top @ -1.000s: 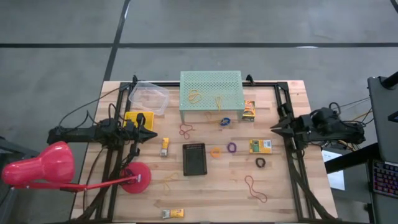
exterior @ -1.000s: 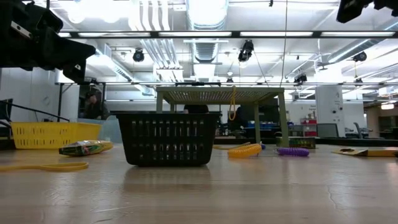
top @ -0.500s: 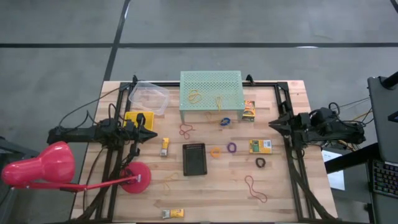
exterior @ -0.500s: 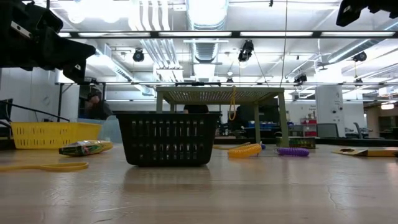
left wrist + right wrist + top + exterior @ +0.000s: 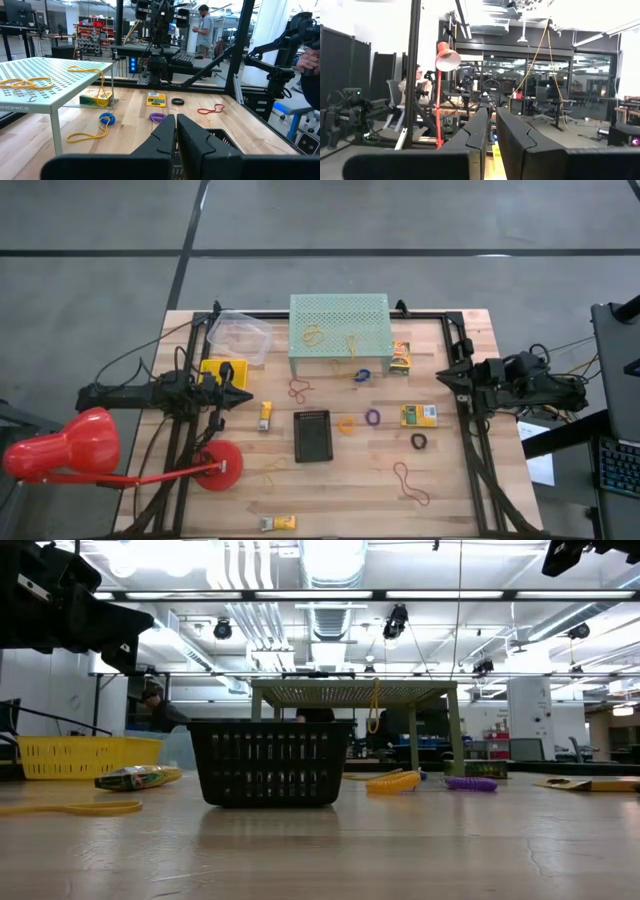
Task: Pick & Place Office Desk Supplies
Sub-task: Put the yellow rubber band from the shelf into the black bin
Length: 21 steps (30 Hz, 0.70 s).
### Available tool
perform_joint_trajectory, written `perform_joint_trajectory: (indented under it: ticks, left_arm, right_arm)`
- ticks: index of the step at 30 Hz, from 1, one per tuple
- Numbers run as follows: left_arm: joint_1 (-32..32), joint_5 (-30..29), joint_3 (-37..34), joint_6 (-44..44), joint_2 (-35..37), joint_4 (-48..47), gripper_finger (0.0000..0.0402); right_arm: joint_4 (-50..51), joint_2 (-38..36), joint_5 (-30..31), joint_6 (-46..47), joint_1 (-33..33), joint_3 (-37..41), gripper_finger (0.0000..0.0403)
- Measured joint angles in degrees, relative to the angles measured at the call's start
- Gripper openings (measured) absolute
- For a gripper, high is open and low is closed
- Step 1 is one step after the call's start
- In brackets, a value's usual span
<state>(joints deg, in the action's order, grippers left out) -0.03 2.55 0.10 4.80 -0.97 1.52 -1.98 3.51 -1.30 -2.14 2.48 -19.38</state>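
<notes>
Closest on the surface (image 5: 330, 505) lie a red rubber band (image 5: 410, 482) and a small box (image 5: 279, 523). Farther sits the black basket (image 5: 312, 435), likely for collecting supplies. The left tool (image 5: 246, 394) and right tool (image 5: 441, 377) wait at the sides, fingers pressed together, holding nothing.

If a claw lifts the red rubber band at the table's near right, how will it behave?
The red rubber band is a thin loop lying in loose bends, so it would probably sag and hang. It looks very light. Lying flat on the table, it may slide when pushed.
</notes>
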Motion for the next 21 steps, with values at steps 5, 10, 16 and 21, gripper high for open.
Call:
perform_joint_trajectory:
  ticks: [5,10,16,21]
  left_arm:
    - [0.01,0.01,0.02,-0.02,0.00,0.01,0.0023]
    - [0.02,0.02,0.02,-0.02,-0.01,0.00,0.0023]
    - [0.01,0.01,0.00,-0.02,0.00,0.00,0.0023]
    - [0.01,0.01,0.00,-0.01,0.00,0.01,0.0023]
  right_arm:
    - [-1.36,0.00,0.03,-2.32,0.00,0.00,0.0034]
    - [-1.02,0.11,0.29,-4.40,0.01,-1.76,0.0034]
    - [2.00,0.09,4.50,-5.68,0.01,-5.03,0.0034]
    - [2.21,0.09,4.98,-7.33,0.02,-5.81,0.0034]
